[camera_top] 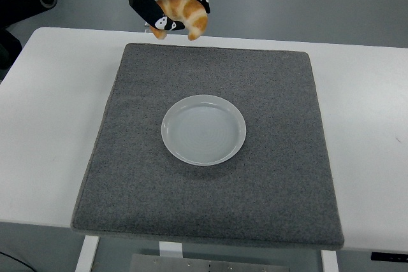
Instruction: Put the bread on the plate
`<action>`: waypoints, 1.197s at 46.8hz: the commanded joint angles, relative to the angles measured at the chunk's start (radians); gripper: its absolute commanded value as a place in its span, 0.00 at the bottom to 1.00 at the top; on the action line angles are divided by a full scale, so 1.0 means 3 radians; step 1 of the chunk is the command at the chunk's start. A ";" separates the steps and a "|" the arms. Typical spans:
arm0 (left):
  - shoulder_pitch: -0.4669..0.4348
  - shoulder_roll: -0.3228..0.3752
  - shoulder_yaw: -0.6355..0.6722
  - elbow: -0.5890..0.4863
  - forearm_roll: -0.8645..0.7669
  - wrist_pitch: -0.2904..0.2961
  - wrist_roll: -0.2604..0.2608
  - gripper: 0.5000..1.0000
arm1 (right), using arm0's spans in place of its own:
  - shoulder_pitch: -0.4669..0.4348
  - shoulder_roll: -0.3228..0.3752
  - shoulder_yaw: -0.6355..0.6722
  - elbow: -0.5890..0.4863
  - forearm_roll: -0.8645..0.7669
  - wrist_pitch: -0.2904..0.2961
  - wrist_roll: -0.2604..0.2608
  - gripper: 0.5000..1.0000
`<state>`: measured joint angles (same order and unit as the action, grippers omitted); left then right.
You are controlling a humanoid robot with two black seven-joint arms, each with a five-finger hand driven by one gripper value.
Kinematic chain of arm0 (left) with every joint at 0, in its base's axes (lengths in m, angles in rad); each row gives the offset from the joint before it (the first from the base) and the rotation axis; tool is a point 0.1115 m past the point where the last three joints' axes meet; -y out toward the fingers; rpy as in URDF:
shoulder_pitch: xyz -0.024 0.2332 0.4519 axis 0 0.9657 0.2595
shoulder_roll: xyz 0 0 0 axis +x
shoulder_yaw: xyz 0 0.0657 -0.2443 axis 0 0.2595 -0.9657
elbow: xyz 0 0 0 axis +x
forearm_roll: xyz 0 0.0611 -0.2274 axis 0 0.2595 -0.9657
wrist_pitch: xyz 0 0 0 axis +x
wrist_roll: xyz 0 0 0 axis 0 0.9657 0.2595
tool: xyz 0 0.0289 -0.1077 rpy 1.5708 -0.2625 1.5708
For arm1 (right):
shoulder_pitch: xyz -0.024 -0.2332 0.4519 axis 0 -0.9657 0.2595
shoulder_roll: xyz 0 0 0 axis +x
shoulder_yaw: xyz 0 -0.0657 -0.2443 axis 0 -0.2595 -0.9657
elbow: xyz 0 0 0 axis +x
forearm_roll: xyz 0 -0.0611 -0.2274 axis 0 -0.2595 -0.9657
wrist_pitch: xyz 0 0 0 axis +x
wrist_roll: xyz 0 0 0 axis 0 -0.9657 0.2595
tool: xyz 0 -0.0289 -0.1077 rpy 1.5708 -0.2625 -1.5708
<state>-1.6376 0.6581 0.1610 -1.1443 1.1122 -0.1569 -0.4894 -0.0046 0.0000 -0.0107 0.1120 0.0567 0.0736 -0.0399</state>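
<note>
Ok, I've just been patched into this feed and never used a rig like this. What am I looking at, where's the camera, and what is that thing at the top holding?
This is one camera high on the robot's own side, looking down over a white table. On it lies a dark grey felt mat, and on the mat, near the middle, an empty round pale plate. The black-and-white left robot hand comes in from the upper left on a white forearm. Its fingers are curled around a golden-brown croissant-shaped bread, held in the air above the mat's far edge, up and left of the plate. The bread is not on the plate yet. The right arm is out of view.
</note>
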 commanded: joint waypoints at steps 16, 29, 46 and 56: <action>0.0289 -0.0235 -0.0071 -0.0184 0.0260 0.0053 -0.0184 0.00 | 0.0000 0.0000 0.0000 0.0000 0.0000 0.0000 0.0000 0.90; 0.0826 -0.0496 -0.0066 0.0005 0.0884 0.0298 -0.0174 0.00 | 0.0000 0.0000 0.0000 0.0000 0.0000 0.0000 0.0000 0.90; 0.1092 -0.0711 -0.0066 0.0194 0.1007 0.0395 -0.0158 0.00 | 0.0000 0.0000 0.0000 0.0000 0.0000 0.0000 0.0000 0.90; 0.1220 -0.0747 -0.0066 0.0260 0.1120 0.0400 -0.0153 0.00 | 0.0000 0.0000 0.0000 0.0000 0.0000 0.0000 0.0000 0.90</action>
<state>-1.2828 0.4373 0.1412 -1.0706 1.4468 -0.0366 -0.5363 -0.0045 0.0000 -0.0107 0.1120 0.0568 0.0736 -0.0398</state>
